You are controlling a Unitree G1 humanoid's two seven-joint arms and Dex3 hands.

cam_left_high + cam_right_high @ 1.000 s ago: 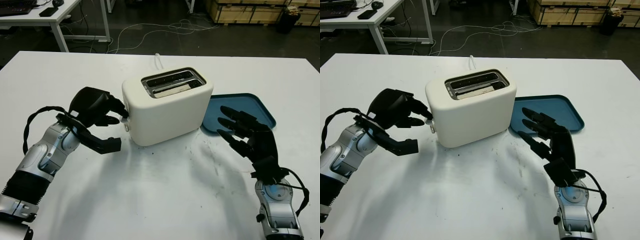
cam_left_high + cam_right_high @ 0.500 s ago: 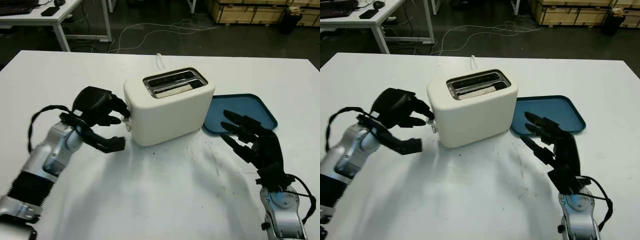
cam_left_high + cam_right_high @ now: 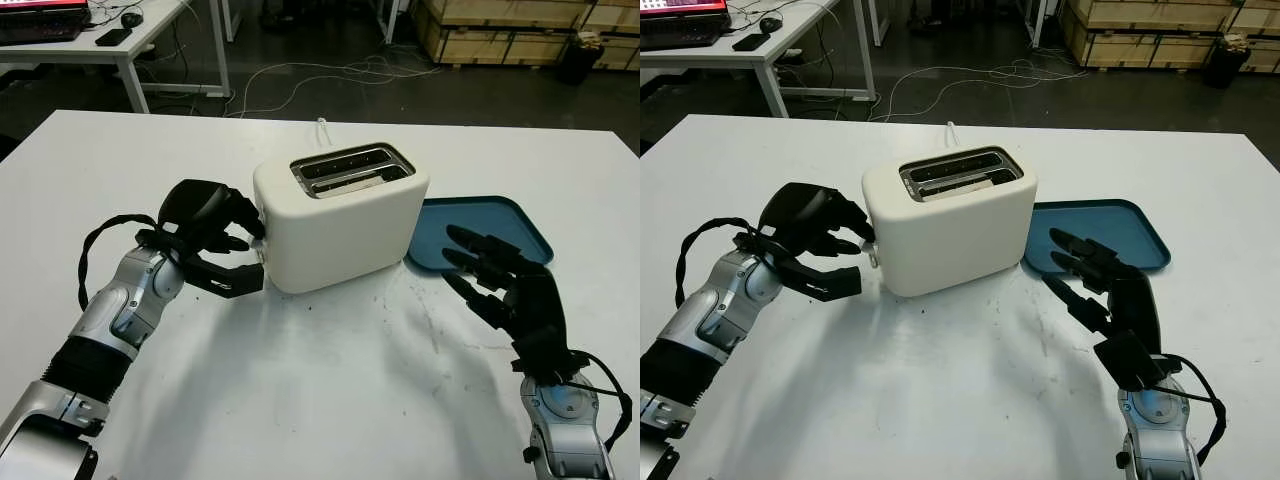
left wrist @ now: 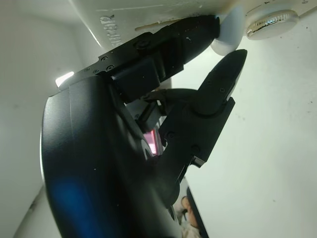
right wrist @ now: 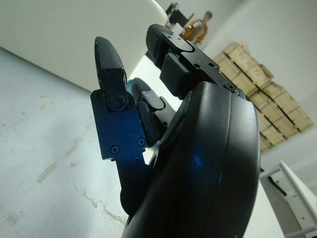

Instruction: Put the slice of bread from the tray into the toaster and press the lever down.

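At the toaster's end wall, the left hand has been brought closer in, its curled fingers now pressed on the lever. The bread is seated in a slot, so only the push is judged outstanding. Beside the tray, the right hand is held open.

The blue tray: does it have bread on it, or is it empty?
Empty. The blue tray shows bare blue; a pale slice already sits in the toaster slot.

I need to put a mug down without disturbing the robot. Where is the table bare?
Bare: the table in front of the toaster, between the arms, and the far strip behind it. Crowded: the left hand at the toaster's lever end, and the open right hand over the tray's near edge.
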